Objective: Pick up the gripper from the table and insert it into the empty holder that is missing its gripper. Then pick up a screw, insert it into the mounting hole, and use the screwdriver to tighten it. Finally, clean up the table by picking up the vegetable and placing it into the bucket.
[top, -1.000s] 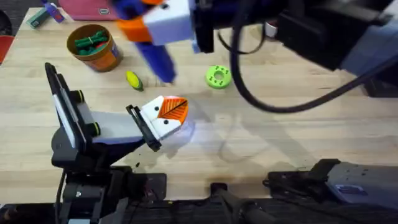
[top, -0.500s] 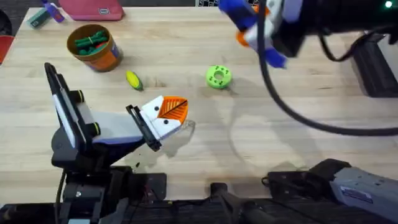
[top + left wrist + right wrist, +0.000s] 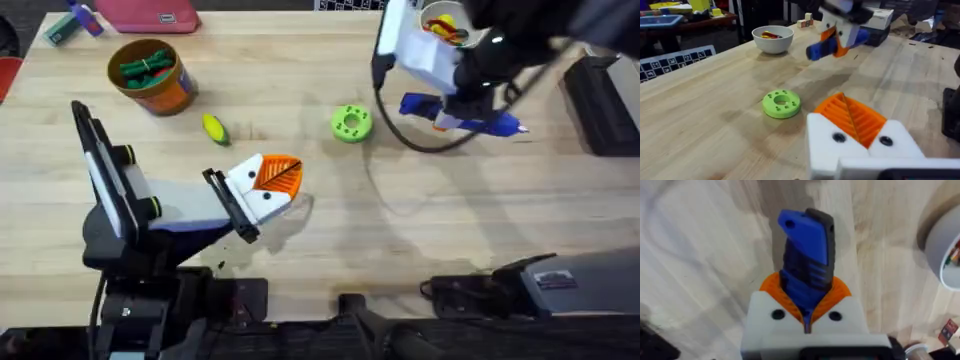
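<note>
Three views I'm watching:
Overhead: right gripper (image 3: 452, 108) clenched on the screwdriver (image 3: 462, 113) beside the white bowl (image 3: 448, 22); vegetable (image 3: 214, 128) near the bucket (image 3: 150, 75).
Left wrist: left gripper (image 3: 859, 131) — orange wedges together, nothing held — near the green disc (image 3: 781, 103).
Right wrist: screwdriver (image 3: 806, 255) between orange pads — above the table (image 3: 715, 255).

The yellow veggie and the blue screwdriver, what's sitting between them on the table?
The green disc lies between the vegetable and the screwdriver, seen from overhead.

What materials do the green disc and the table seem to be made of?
The green disc looks like matte plastic, perhaps printed: uniform bright colour, neat moulded holes. The table looks like light wood or wood laminate with a smooth finish: visible grain lines and plank seams.
</note>
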{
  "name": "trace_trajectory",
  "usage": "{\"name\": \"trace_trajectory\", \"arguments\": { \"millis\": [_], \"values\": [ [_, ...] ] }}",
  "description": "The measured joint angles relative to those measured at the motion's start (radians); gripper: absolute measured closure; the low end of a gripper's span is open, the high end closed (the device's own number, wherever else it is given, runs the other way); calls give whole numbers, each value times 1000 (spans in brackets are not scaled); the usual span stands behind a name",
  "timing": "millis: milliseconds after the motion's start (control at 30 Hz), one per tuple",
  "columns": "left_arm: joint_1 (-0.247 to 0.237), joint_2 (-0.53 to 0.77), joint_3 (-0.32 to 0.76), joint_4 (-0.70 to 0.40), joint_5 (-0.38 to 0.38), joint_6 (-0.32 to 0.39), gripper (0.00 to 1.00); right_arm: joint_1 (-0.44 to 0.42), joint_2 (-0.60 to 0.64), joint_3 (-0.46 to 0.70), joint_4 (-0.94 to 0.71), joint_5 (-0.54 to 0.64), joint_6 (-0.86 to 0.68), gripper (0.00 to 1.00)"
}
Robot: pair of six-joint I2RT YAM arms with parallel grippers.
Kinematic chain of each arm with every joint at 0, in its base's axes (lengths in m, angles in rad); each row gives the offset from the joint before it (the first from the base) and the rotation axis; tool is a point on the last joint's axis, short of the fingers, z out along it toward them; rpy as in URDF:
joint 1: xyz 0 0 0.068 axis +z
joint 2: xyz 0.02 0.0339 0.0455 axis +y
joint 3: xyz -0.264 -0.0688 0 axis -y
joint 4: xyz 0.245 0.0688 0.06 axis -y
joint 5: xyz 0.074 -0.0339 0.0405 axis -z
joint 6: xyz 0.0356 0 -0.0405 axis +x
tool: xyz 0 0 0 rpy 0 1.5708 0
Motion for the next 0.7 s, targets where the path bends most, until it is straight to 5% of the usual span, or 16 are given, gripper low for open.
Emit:
{"name": "trace_trajectory", "arguments": {
  "millis": [400,433,600,633,700],
  "values": [
    [0,0,0,0,0,0,991,-2,260,0,134,21,-66,975],
    [0,0,0,0,0,0,991,-2,263,0,136,21,-63,900],
    [0,0,0,0,0,0,991,-2,262,0,139,33,-68,162],
    [0,0,0,0,0,0,991,-2,262,0,140,35,-70,56],
    [0,0,0,0,-1,0,991,-2,261,0,139,38,-72,13]
  ]
}}
